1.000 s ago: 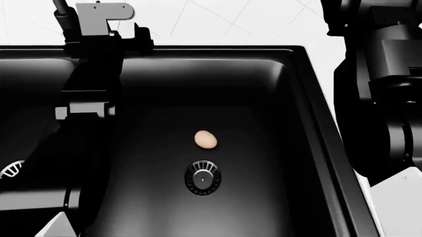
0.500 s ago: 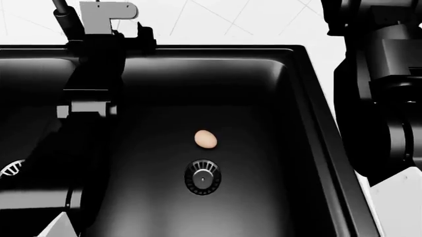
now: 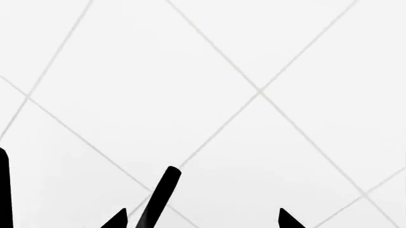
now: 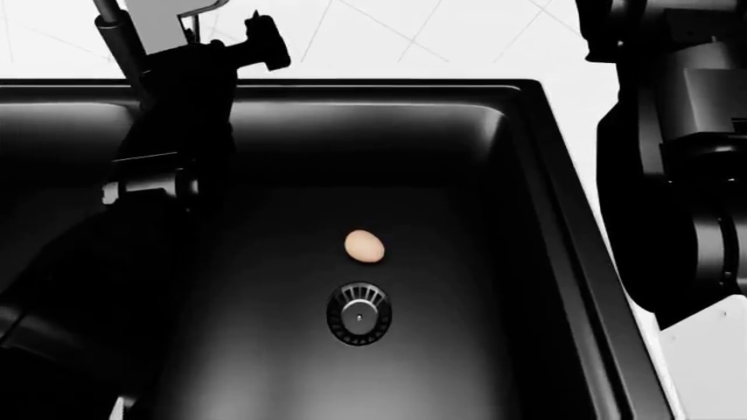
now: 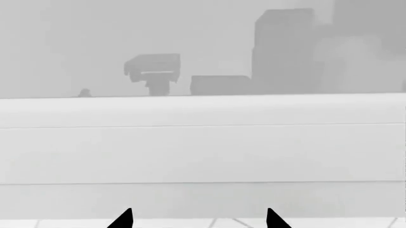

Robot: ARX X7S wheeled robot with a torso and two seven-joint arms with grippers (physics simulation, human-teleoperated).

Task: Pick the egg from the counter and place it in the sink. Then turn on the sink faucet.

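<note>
The beige egg [image 4: 364, 246] lies on the floor of the black sink [image 4: 491, 131], just behind the round metal drain strainer [image 4: 359, 313]. My left arm [image 4: 175, 131] reaches over the sink's back rim beside the faucet stem [image 4: 117, 31]. My left gripper [image 3: 201, 221] is open and faces the tiled wall. A thin black bar [image 3: 159, 197] stands between its fingertips, close to one fingertip [image 3: 117, 219]; no contact shows. My right gripper [image 5: 198, 219] is open and empty, and out of the head view.
My right arm [image 4: 677, 175] hangs over the sink's right rim. A strip of white counter [image 4: 701, 376] shows at the front right. The white diagonal-tiled wall [image 4: 408, 35] runs behind the sink. A second black edge [image 3: 4, 190] shows in the left wrist view.
My left arm has risen and pushed toward the back wall, and its gripper has turned. The egg has not moved; my right arm has shifted slightly to the right.
</note>
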